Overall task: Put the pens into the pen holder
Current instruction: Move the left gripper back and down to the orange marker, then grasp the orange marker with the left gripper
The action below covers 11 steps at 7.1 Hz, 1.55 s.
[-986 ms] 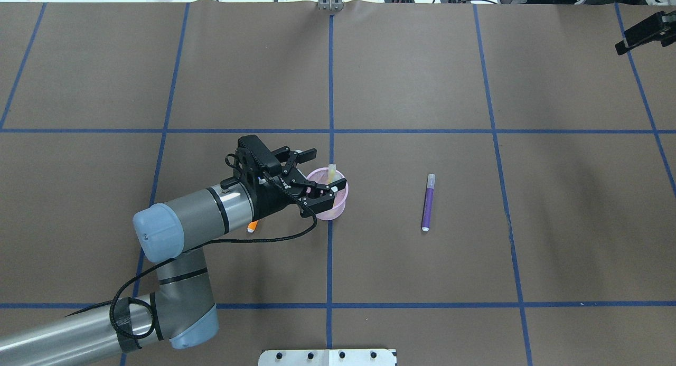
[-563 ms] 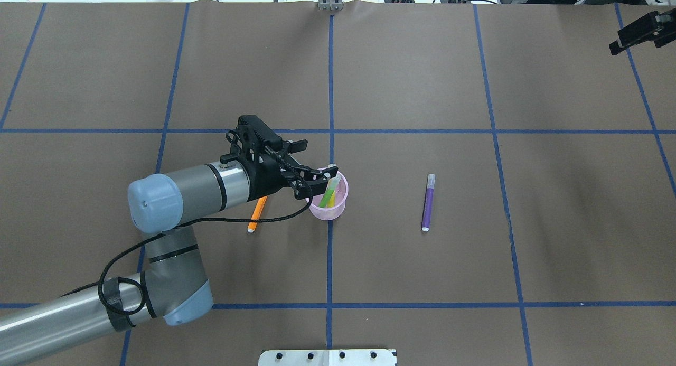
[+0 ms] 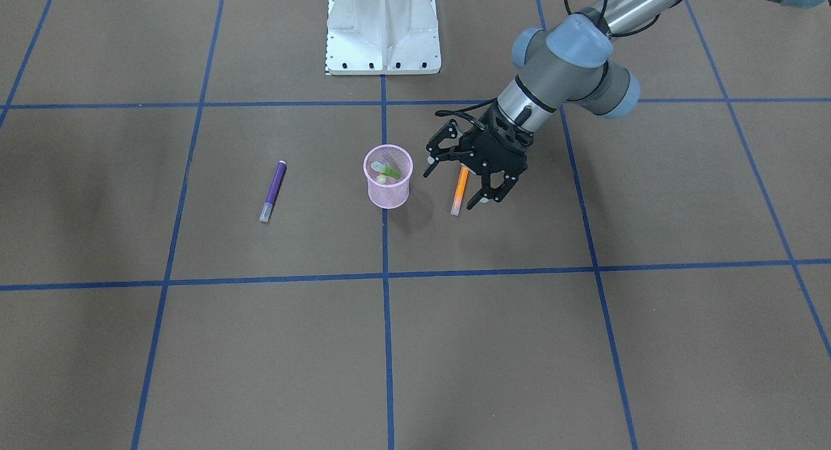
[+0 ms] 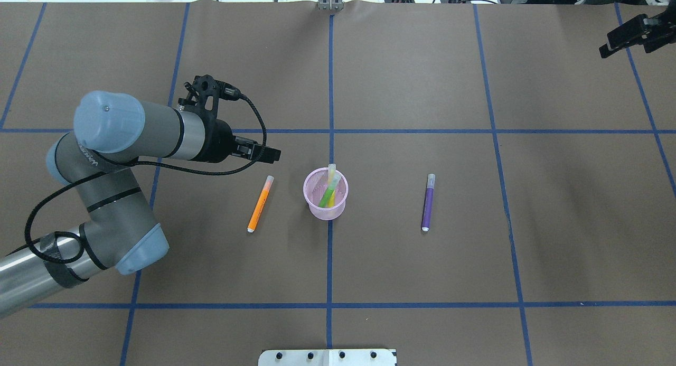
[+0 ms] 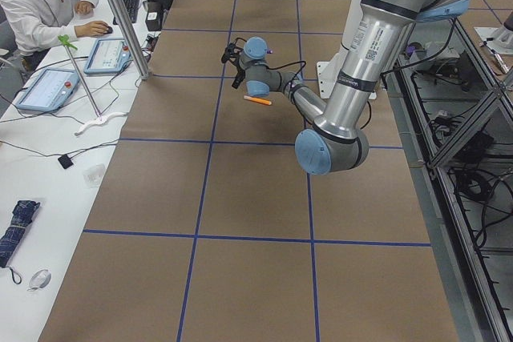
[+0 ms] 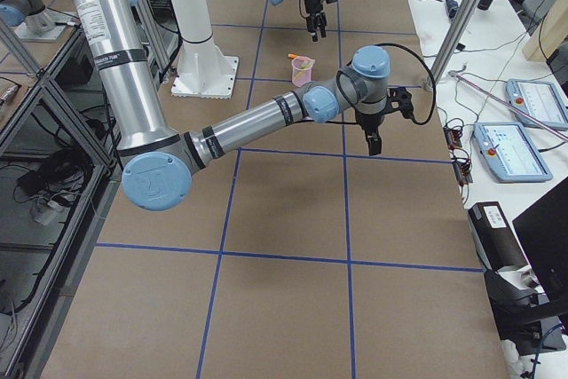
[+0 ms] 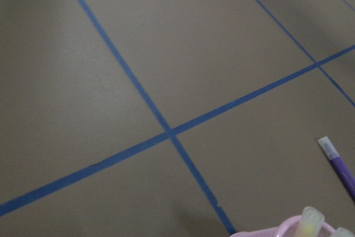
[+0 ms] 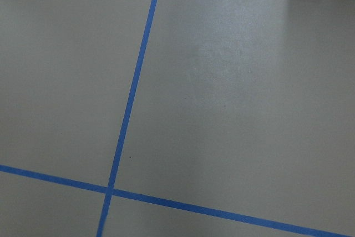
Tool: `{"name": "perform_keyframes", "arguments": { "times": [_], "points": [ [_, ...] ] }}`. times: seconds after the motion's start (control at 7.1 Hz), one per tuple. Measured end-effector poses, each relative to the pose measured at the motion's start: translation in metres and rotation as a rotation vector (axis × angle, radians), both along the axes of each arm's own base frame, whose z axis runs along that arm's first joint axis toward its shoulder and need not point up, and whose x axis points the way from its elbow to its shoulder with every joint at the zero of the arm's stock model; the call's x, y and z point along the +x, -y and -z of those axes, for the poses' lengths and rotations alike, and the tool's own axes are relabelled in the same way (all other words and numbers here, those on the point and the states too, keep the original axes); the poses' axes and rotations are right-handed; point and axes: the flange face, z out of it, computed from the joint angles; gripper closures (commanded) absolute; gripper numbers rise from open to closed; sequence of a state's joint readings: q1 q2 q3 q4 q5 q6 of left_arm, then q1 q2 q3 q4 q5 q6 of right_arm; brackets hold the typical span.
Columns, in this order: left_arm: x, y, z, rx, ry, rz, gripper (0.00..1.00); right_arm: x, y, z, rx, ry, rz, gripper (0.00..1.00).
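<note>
When closing the spread left gripper point(image 3: 458, 181) on the orange pen point(image 3: 459, 193), pinch mid-barrel crosswise, expecting light, stiff, smooth plastic likely to roll.

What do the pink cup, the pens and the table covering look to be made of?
Pen holder: pink wire mesh, likely coated metal; a fine open grid shows in its wall. Orange pen and purple pen: probably plastic, with smooth coloured barrels and translucent whitish caps. Table covering: apparently matte brown paper, marked into squares with blue tape.
</note>
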<state>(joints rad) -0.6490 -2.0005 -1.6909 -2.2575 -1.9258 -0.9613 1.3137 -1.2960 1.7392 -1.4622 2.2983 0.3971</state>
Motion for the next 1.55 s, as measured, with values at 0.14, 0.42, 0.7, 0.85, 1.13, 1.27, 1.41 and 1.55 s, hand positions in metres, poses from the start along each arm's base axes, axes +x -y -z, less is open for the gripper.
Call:
{"name": "perform_keyframes", "arguments": {
  "times": [0.14, 0.42, 0.7, 0.85, 1.13, 1.27, 1.41, 1.55],
  "points": [
    [-0.003, -0.002, -0.003, -0.078, 0.078, 0.011, 0.01, 0.000, 0.000, 0.000, 0.000, -0.001, 0.000, 0.00],
    [0.022, -0.018, 0.003, -0.144, 0.211, 0.025, 0.12, 0.000, 0.000, -0.002, -0.002, -0.004, -0.002, 0.00],
    [0.061, -0.045, 0.004, -0.151, 0.268, -0.022, 0.27, 0.000, 0.000, -0.003, -0.004, -0.006, -0.002, 0.00],
    [0.073, -0.049, 0.001, -0.154, 0.285, -0.036, 0.35, 0.000, 0.000, -0.004, -0.004, -0.007, -0.002, 0.00],
    [0.083, -0.048, -0.008, -0.157, 0.307, -0.046, 0.46, 0.000, -0.001, -0.007, -0.008, -0.009, -0.002, 0.00],
    [0.085, -0.048, -0.010, -0.156, 0.311, -0.047, 0.51, 0.001, -0.001, -0.007, -0.009, -0.009, -0.002, 0.00],
    [0.087, -0.047, -0.010, -0.157, 0.314, -0.049, 0.52, 0.001, -0.001, -0.008, -0.009, -0.010, -0.002, 0.00],
    [0.093, -0.044, -0.008, -0.158, 0.316, -0.049, 0.54, 0.001, -0.001, -0.009, -0.010, -0.011, -0.002, 0.00]
  ]
}}
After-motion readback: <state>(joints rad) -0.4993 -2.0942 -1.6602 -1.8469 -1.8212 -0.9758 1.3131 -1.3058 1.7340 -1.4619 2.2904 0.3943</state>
